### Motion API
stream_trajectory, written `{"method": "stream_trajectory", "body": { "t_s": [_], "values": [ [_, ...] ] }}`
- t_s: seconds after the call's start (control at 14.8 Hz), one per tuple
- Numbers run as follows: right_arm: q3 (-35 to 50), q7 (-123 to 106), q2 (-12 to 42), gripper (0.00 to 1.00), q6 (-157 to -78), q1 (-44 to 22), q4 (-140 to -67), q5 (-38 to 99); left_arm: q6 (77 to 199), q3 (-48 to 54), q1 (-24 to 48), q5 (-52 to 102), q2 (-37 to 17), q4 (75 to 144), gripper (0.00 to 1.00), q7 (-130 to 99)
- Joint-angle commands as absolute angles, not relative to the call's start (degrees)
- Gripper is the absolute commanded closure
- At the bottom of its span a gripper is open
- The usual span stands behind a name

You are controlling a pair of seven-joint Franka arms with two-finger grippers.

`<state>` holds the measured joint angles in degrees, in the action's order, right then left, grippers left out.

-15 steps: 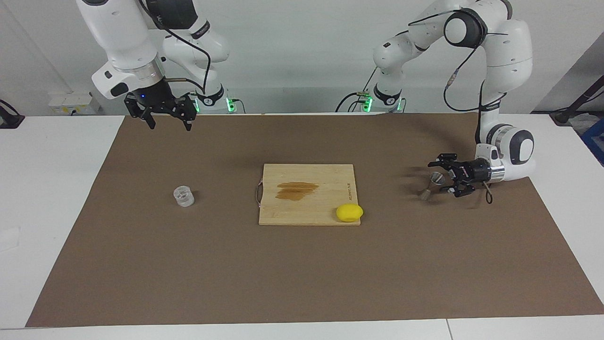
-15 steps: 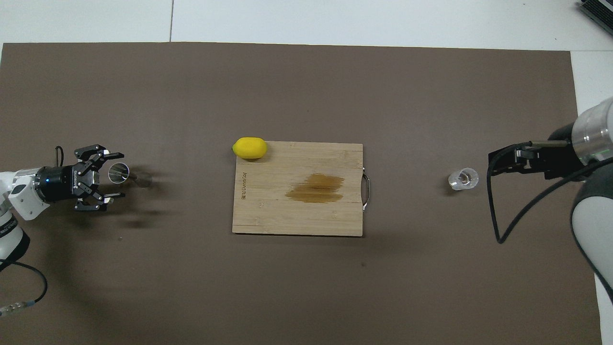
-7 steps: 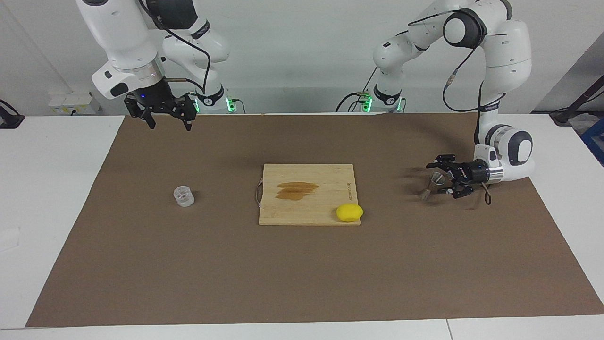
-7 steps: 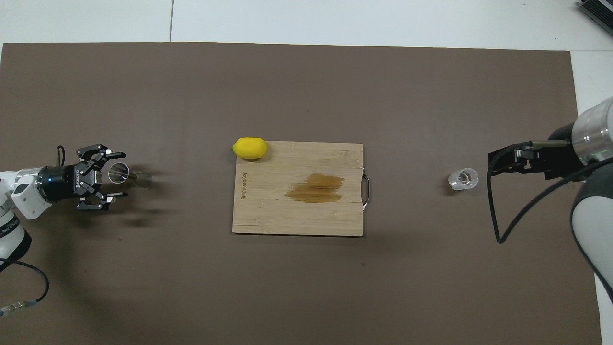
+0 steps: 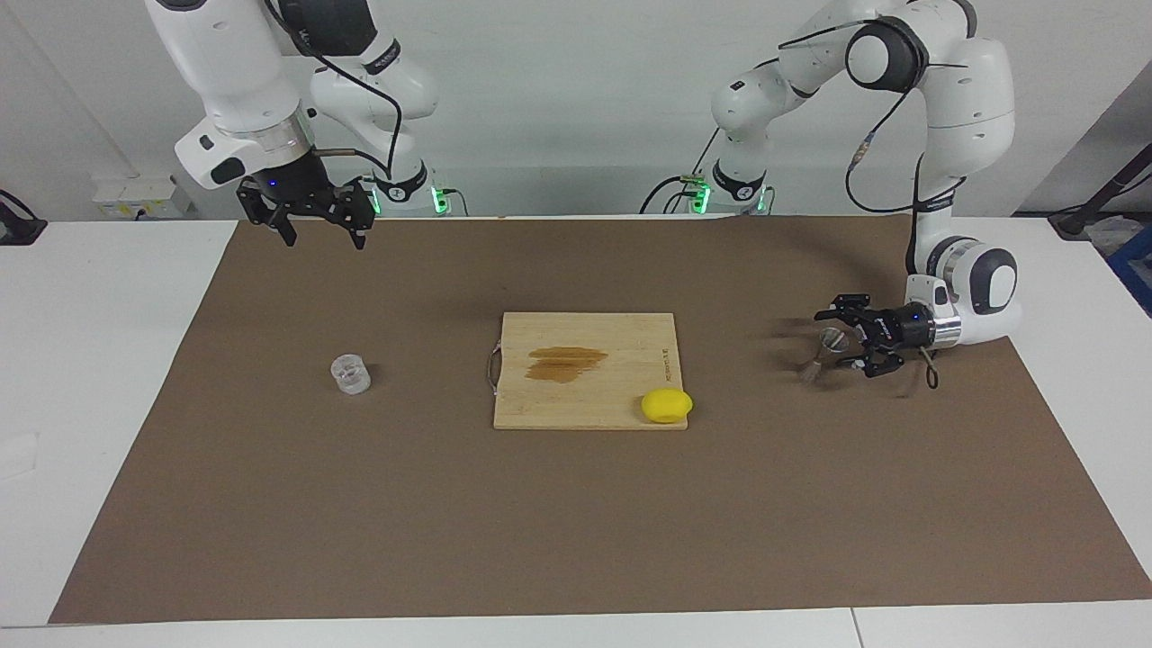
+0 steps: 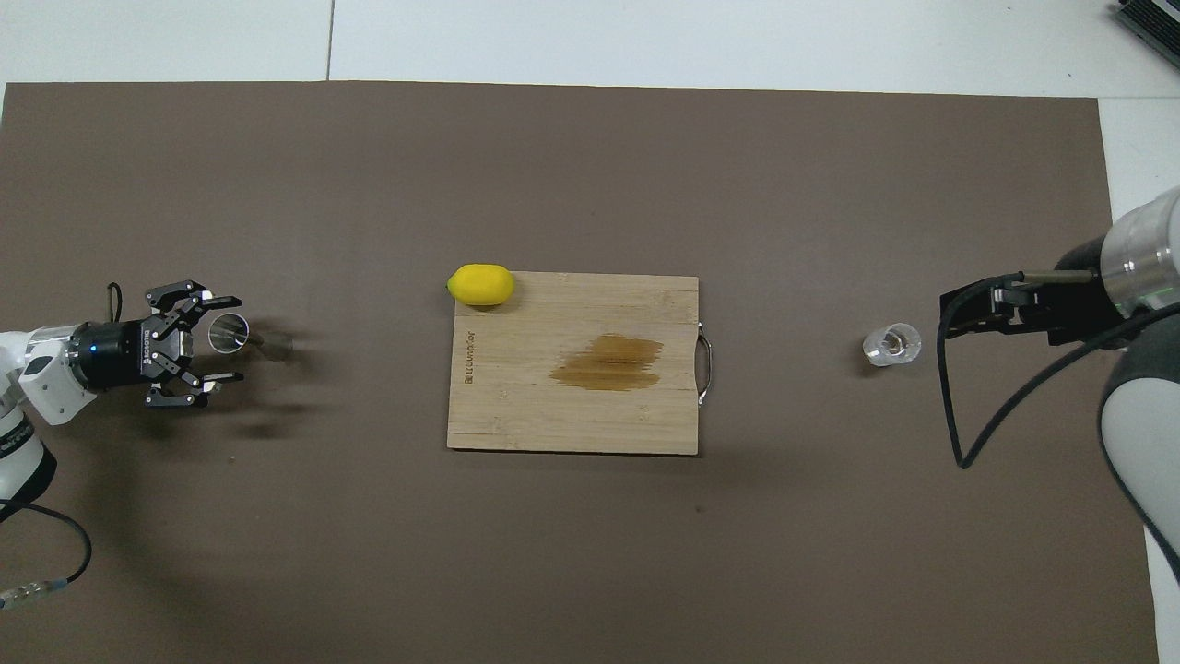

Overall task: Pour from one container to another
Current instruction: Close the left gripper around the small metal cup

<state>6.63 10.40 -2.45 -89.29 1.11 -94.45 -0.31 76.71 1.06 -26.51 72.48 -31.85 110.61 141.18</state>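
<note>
The left gripper [image 5: 832, 340], fingers spread, flanks the steel jigger [image 5: 823, 353]. The clear cup [image 5: 350, 373] sits under the raised, spread right gripper [image 5: 321, 232]; contents indiscernible.

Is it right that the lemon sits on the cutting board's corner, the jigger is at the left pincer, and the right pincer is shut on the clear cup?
Not quite. The facing view shows the right pincer open and raised, apart from the clear cup standing alone on the mat. The lemon, cutting board, jigger and left pincer are as stated.
</note>
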Motion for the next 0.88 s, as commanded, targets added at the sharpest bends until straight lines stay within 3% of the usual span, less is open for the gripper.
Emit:
{"method": "stream_trajectory", "body": {
  "t_s": [0.0,0.34,0.81],
  "values": [
    [6.9,11.0,-3.3,0.00,-89.5,1.7,-95.4,-0.1,77.0,0.8,-26.3,71.9,-31.9,110.9,0.09,142.7],
    [6.9,11.0,-3.3,0.00,-89.5,1.7,-95.4,-0.1,77.1,0.9,-26.4,71.9,-32.0,110.9,0.27,142.7],
    [6.9,11.0,-3.3,0.00,-89.5,1.7,-95.4,-0.1,76.5,0.7,-27.1,71.9,-31.9,110.9,0.27,142.6]
  ]
}}
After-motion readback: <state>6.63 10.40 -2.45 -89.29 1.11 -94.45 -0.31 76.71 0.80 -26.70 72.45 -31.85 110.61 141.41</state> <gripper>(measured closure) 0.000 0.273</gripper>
